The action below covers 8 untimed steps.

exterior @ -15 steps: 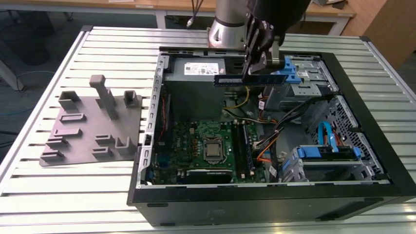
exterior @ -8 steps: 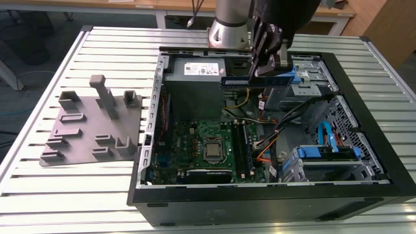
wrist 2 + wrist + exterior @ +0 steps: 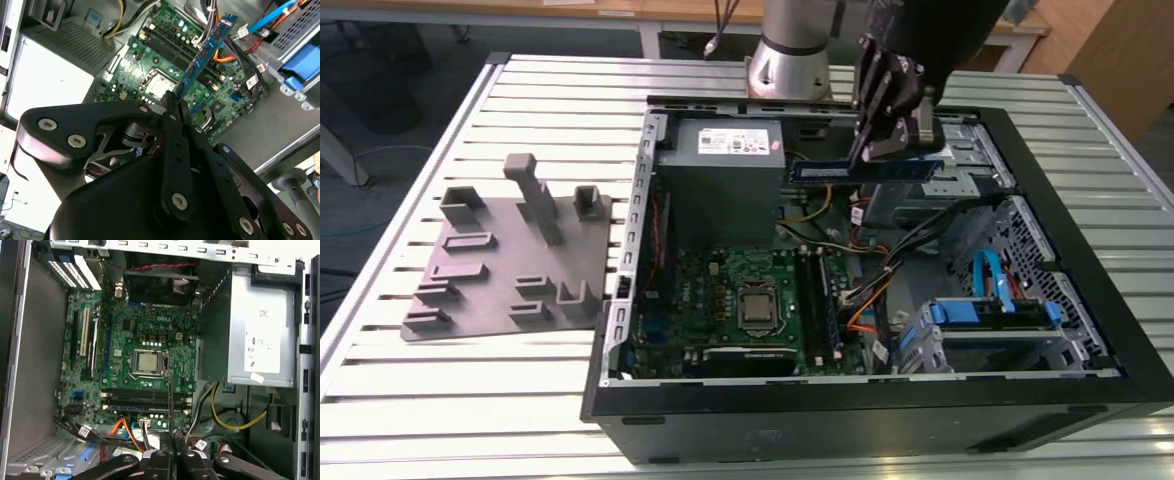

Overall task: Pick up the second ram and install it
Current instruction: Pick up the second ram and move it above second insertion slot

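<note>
— Dark blue-green memory stick (image 3: 907, 169), the long, thin, flat one: where is it?

— There is one, in the upper right of the exterior view. It lies level in the air above the open black computer case (image 3: 1067, 330), just to the exterior view's right of the single grey metal power-supply box (image 3: 720, 150). It touches nothing but the jaws.

— And the jaws?

— Pressed together on the stick, pinching its flat faces. In the exterior view, some of the stick shows on either side of them. In the second wrist view the memory stick (image 3: 207, 47) runs away from the black linkage, its row of black chips facing the camera. In the first wrist view it (image 3: 171, 395) is edge-on, a thin line over the board.

— What lies under it?

— One large green square motherboard (image 3: 734, 290) on the case floor, in the lower middle of the exterior view, well below the stick. It carries one square silver processor socket (image 3: 757, 305). Long dark memory slots run beside the socket, but I cannot tell how many are filled.

— Anything else to count?

— One blue plastic drive caddy (image 3: 987, 312) in the lower right of the case. One grey moulded plate (image 3: 494, 270) with upright blocks sits at the left of the frame, on the slatted metal desk (image 3: 454, 400) and close beside the case. One silver robot arm (image 3: 790, 55) comes in at the top centre.
</note>
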Motion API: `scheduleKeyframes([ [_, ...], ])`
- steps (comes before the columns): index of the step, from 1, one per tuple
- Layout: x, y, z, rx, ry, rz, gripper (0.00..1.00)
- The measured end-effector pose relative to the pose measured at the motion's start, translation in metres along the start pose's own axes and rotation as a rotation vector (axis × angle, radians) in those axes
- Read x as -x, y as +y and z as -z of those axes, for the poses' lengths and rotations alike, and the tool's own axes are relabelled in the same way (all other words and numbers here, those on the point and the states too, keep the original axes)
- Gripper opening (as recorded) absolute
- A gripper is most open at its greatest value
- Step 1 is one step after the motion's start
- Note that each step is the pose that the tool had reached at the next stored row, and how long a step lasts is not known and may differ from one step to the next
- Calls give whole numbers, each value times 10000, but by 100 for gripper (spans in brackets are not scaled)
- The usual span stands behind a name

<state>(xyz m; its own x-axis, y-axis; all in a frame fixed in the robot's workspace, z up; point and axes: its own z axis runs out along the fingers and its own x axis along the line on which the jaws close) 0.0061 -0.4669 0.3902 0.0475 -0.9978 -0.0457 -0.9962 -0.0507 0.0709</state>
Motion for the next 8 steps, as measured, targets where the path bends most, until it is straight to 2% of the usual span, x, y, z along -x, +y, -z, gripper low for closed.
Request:
scheduleKeyframes([
  [8,-10,-176,-21,5,0,0,11],
])
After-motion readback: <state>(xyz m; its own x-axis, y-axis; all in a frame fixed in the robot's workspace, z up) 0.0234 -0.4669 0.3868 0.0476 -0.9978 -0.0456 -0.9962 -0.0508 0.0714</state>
